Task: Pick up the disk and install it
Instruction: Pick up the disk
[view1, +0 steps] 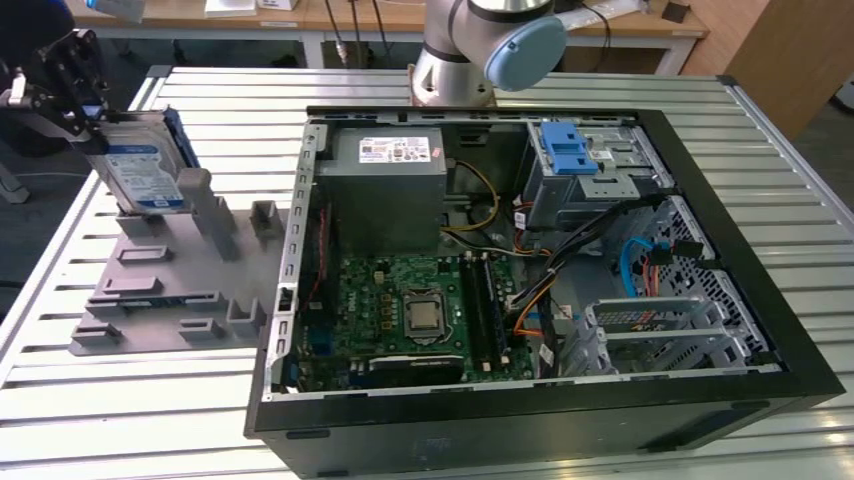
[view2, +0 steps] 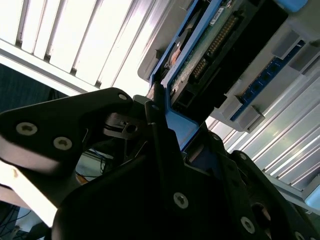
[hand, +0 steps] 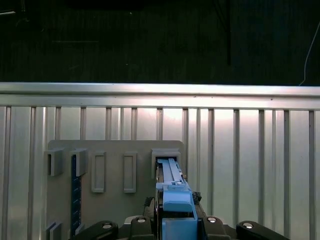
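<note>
Black open case (view1: 534, 425) on slatted bench (view1: 80, 400), nearest camera. Grey holder (view1: 160, 290) just beside case, on exterior view's left. Disk (view1: 144, 170) tilted at holder's far end, lower edge among posts, well apart from case. Hand (view1: 91, 125) narrow, clamped on disk's top edge; blue frame between fingers in both wrist views. Arm base (view1: 447, 70) behind case.
</note>
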